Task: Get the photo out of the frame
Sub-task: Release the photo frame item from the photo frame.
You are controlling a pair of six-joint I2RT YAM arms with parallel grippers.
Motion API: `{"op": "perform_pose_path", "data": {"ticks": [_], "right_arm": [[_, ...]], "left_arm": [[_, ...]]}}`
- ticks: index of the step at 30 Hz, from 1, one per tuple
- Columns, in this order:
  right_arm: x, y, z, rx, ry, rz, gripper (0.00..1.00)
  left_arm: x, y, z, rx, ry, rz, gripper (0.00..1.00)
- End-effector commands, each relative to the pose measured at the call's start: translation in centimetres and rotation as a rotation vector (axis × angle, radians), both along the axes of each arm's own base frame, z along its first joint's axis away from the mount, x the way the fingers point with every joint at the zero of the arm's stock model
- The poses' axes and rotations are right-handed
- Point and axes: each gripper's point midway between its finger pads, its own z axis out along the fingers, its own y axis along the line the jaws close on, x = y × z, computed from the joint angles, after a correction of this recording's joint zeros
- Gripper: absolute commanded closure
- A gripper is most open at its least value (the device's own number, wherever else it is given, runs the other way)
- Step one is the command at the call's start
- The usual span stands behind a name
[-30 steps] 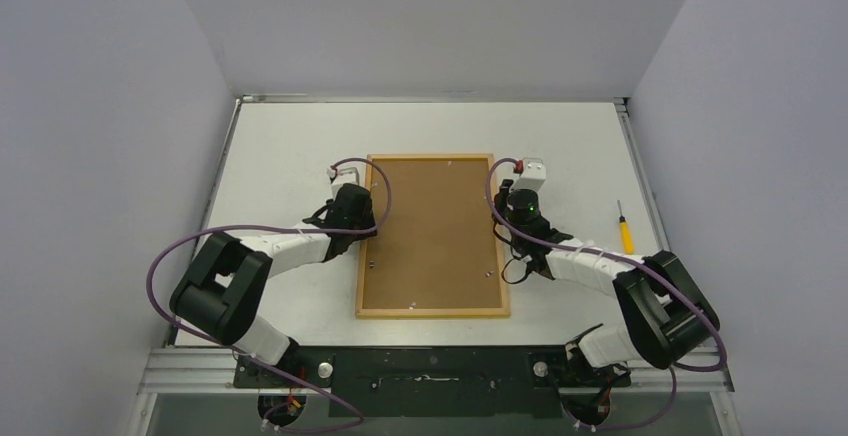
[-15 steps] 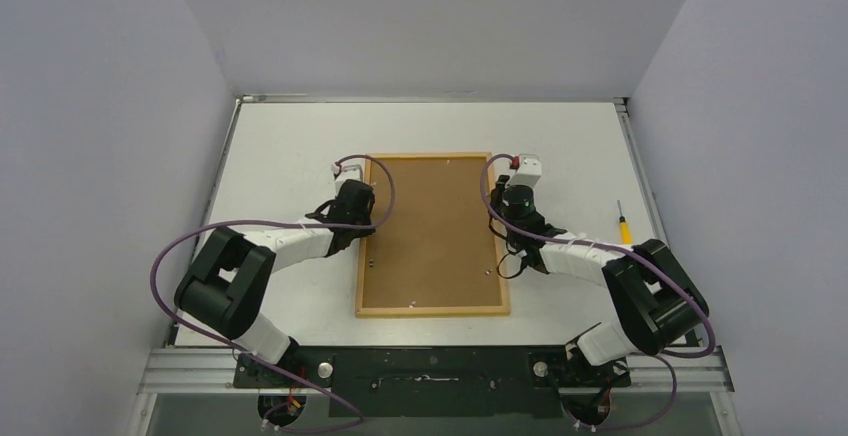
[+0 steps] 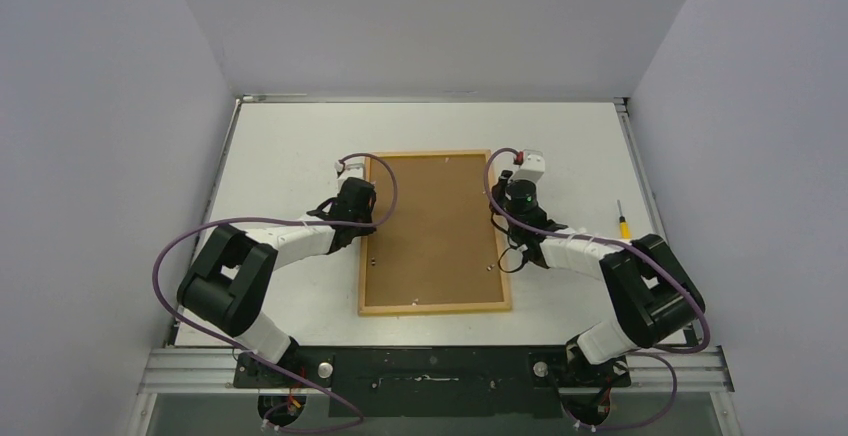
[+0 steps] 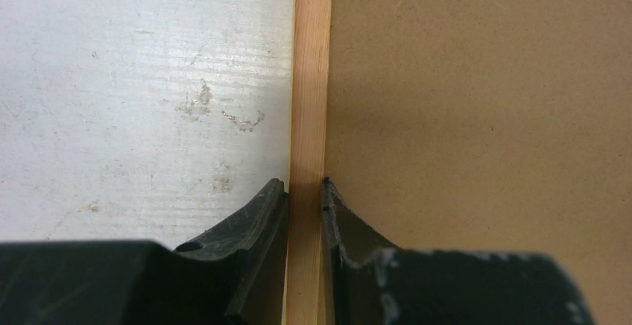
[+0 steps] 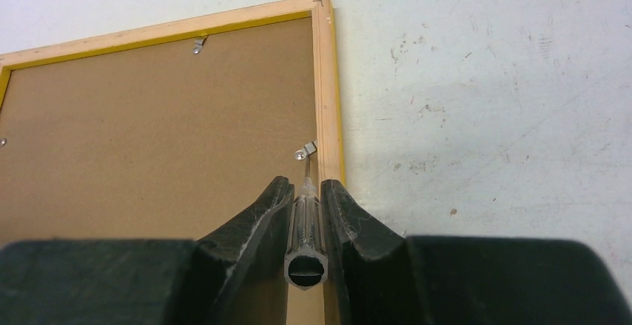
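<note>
The frame (image 3: 435, 236) lies face down mid-worktop, brown backing (image 4: 484, 116) up; the photo is out of sight, presumably beneath. At its 9 o'clock edge the left end effector (image 4: 303, 188) is clenched on the rim (image 4: 309, 79). At 3 o'clock the right end effector (image 5: 305, 188) grasps a clear-handled driver (image 5: 305, 258), its tip at a metal tab (image 5: 306, 148). The tip could skid off the tab and gouge the backing, or shove the frame if the rim pinch slips. The scuffed white worktop (image 3: 290, 146) sits between plain grey walls (image 3: 100, 106). A yellow-handled screwdriver (image 3: 624, 226) lies further out at 3 o'clock.
</note>
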Motion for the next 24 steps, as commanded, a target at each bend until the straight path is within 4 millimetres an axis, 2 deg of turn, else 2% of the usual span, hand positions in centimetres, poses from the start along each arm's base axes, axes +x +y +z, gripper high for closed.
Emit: {"op": "perform_pose_path", "data": {"ticks": [1,8,16,24], "right_arm": [[1.1,-0.8,-0.2,0.013,0.008,-0.030,0.95],[1.8,-0.5,-0.3,0.053,0.015,-0.011,0.95],[1.7,-2.8,-0.3,0.078,0.025,-0.097,0.95],[1.8,-2.7,-0.8,0.082,0.037,-0.096,0.95]], "left_arm": [[0.4,-0.1,0.1,0.015,0.006,-0.030,1.00],[0.4,-0.6,0.0,0.010,0.009,-0.063,1.00],[0.4,0.1,0.0,0.017,0.003,-0.012,1.00],[0.3,0.3,0.0,0.018,0.007,-0.007,1.00]]}}
